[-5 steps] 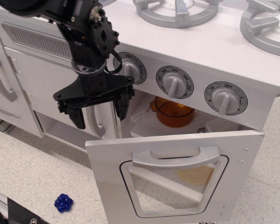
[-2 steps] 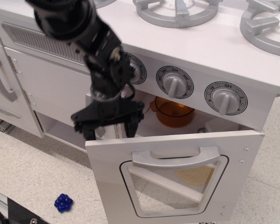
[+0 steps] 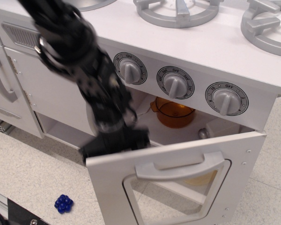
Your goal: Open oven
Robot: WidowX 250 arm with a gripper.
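Note:
The white toy oven has its door (image 3: 178,187) swung partly open, with a rounded clear window and a wide bar handle (image 3: 180,165). Three grey dials (image 3: 176,83) sit above the opening. An orange pot (image 3: 174,112) stands inside the oven. My black gripper (image 3: 113,143) is down at the left top edge of the door, pressing against it. Its fingers are blurred and partly hidden behind the door edge, so I cannot tell whether they are open or shut.
A white cabinet door with a vertical handle (image 3: 2,79) is at the left. Grey burner grates (image 3: 178,9) sit on the stove top. A small blue object (image 3: 63,203) lies on the speckled floor at lower left.
My gripper has moved down and right from beside the left dial to the door's top left edge. The door has swung a little further open.

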